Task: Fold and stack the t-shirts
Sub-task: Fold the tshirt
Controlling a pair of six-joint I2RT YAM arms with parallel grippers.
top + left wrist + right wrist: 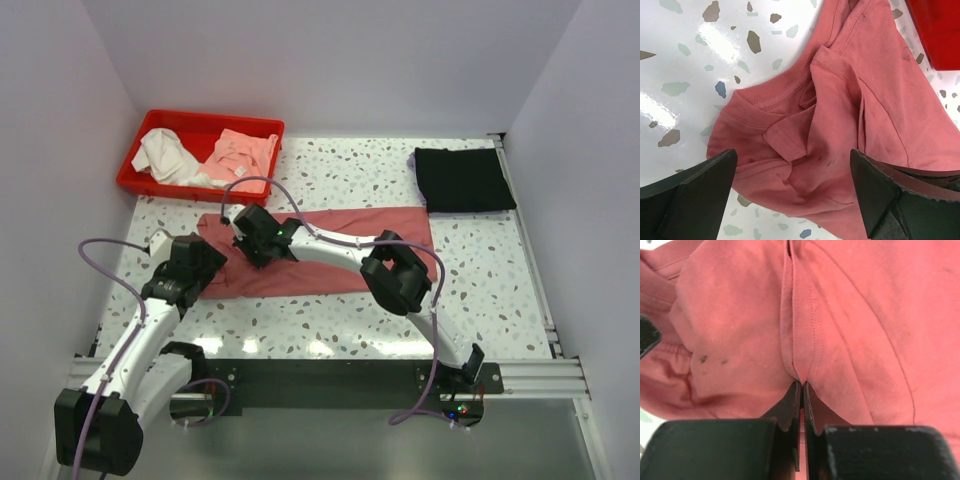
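The rose-red t-shirt (370, 235) lies as a long band across the middle of the table, its left end bunched up. My right gripper (250, 243) reaches over to that left end and is shut on a raised fold of the shirt (740, 315); the jaws (802, 385) pinch a seam ridge. My left gripper (208, 264) is open right over the bunched collar and sleeve end (865, 90), its fingers (700, 190) spread either side of the cloth. The black t-shirt (462, 179) lies folded at the far right.
A red bin (150, 183) at the far left holds white cloth (165, 155) and pink cloth (240, 155); its corner shows in the left wrist view (935, 30). White walls close in both sides and the back. A metal rail (330, 375) runs along the near edge.
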